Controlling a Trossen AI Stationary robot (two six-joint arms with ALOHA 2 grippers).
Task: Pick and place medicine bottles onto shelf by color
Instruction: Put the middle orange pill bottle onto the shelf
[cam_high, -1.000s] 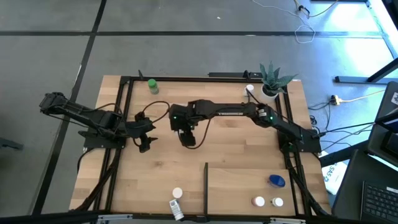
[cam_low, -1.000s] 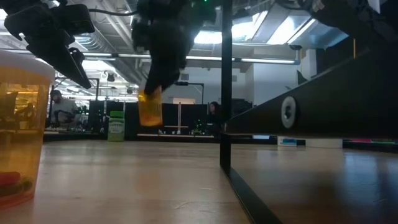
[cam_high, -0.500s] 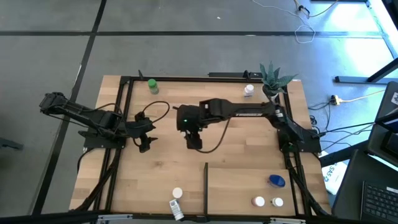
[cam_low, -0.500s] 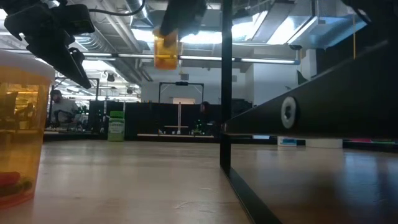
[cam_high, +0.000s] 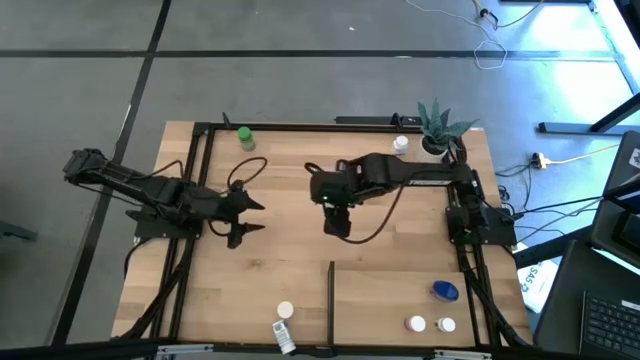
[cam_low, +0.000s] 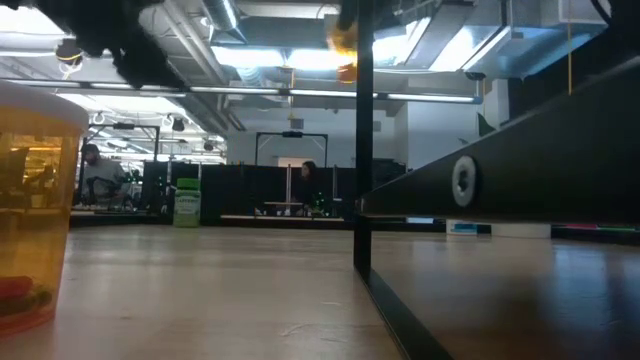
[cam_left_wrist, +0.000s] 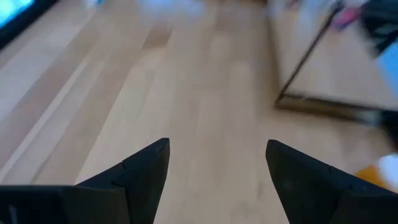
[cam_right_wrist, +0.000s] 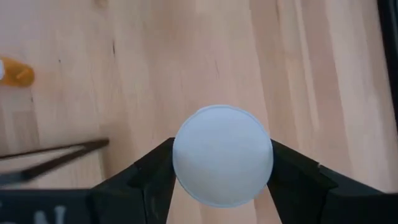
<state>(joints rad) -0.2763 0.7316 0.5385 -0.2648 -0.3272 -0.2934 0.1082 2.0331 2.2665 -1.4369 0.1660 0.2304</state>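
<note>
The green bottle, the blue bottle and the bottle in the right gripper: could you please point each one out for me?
green bottle (cam_high: 245, 137), high view, on its cap.
blue bottle (cam_high: 445, 290), high view, on its blue top.
bottle in the right gripper (cam_right_wrist: 222, 163), right wrist view, on its white cap.

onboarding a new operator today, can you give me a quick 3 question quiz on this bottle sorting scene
1. True or false: the right gripper is holding a white-capped bottle above the table.
2. Multiple choice: where is the green bottle? A) in the left gripper B) at the table's far edge, left of the potted plant C) beside the blue bottle
3. Fill in: the left gripper has its fingers ____ with nothing between them.

Key
1. True: its fingers clamp the cap on both sides, over the bare planks.
2. B
3. open
</note>
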